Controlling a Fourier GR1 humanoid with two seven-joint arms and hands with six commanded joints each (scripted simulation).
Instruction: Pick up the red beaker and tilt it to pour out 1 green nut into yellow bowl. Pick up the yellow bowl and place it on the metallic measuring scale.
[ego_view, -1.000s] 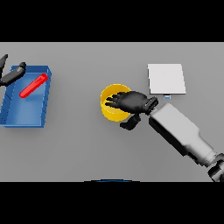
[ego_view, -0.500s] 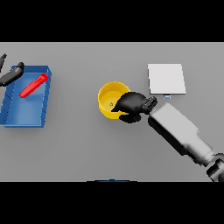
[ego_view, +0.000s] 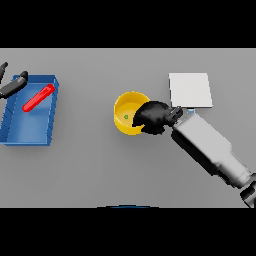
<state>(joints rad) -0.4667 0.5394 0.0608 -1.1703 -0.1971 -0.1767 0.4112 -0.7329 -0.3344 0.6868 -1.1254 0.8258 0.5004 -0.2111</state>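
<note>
Head view shows the right hand (ego_view: 154, 118) curled round the yellow bowl's (ego_view: 127, 111) rim; a green nut (ego_view: 126, 118) lies inside. Left hand (ego_view: 13, 85) rests at the blue tray (ego_view: 27, 136); I cannot tell its fingers.

1. The right hand (ego_view: 154, 117) is covering the right side of the yellow bowl (ego_view: 128, 116), so that part of the rim is not showing.
2. The green nut (ego_view: 126, 118) inside the bowl is showing only as a tiny speck; its shape is too small to tell.
3. The left hand (ego_view: 12, 86) is being cut off by the view's left edge, with only dark fingers showing over the corner of the blue tray (ego_view: 29, 131).
4. The right arm (ego_view: 212, 152) is running out of the lower right corner.
</note>
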